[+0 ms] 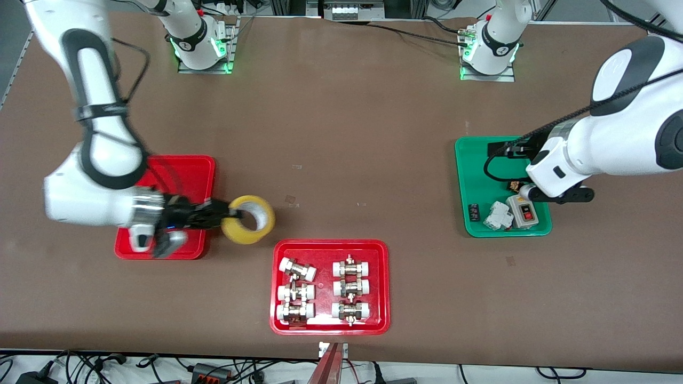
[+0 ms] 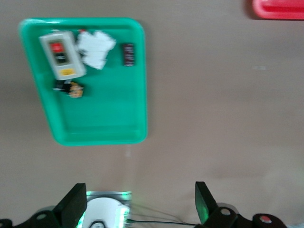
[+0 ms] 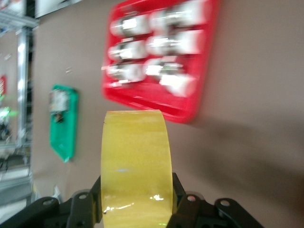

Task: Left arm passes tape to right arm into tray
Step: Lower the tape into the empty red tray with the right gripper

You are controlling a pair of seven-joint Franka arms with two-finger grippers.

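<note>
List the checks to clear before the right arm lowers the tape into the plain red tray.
1. Right gripper shut on the tape: ok; the right wrist view shows fingers on both sides of the roll.
2. Tape over the plain red tray: not ok; it hangs over bare table beside the tray's edge.
3. Bare tray floor showing for the roll: ok.
4. Left gripper out of the way: ok; open, over the green tray.
5. Tray with metal fittings clear of the tape: ok, apart.

yellow tape (image 1: pixel 248 219), red tray (image 1: pixel 181 170), green tray (image 1: pixel 472 181)
</note>
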